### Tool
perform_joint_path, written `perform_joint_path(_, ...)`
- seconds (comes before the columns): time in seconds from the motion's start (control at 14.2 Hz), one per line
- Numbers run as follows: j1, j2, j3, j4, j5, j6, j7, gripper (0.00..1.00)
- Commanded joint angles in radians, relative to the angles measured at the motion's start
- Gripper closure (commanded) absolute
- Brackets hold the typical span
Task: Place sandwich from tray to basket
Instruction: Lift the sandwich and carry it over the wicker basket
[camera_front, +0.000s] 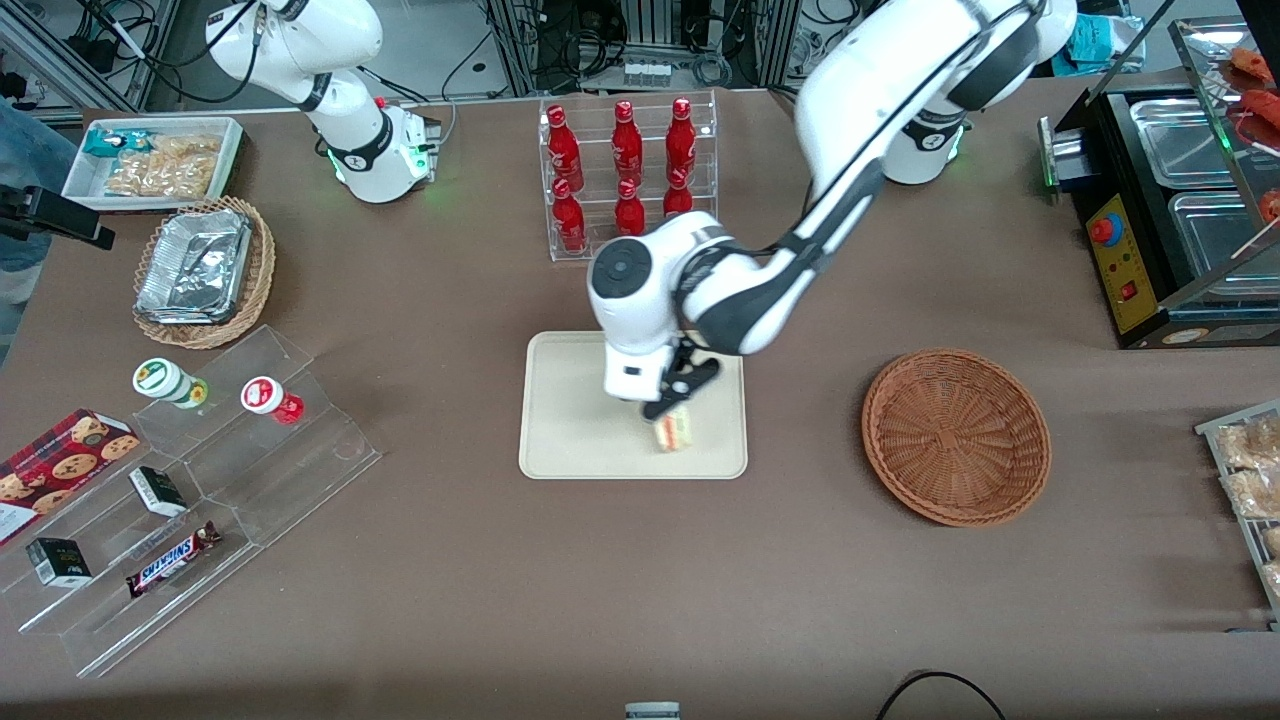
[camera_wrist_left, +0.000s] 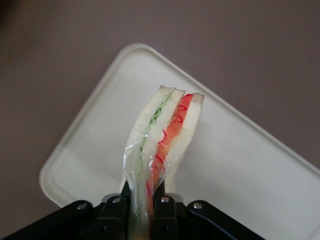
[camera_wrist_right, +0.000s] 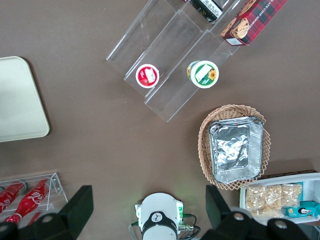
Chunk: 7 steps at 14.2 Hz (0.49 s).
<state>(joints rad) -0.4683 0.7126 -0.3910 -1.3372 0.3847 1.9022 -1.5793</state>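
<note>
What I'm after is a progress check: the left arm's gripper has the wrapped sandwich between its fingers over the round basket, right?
Not over the round basket: the front view shows the gripper over the tray. The wrapped sandwich is between its fingers.

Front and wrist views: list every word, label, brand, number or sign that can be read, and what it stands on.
None can be read for certain.
Sandwich, held in the gripper over the tray: no print shows on its wrap.
Cookie box: print too small.
Chocolate bar: lettering too small.
Dark little boxes: labels too small.
Green-ringed jar, red-ringed jar: lid print too small.
</note>
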Motion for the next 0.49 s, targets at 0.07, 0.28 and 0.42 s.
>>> perform_joint_path(0.07,0.149,-0.214,-0.008,-0.141,-0.09,-0.133,0.145,0.83)
perform_joint_path(0.28,0.327,-0.373,-0.009,-0.343,-0.119,-0.137,0.331,0.83)
perform_joint_path(0.42,0.448,-0.459,-0.008,-0.486,-0.168,-0.118,0.511,0.83)
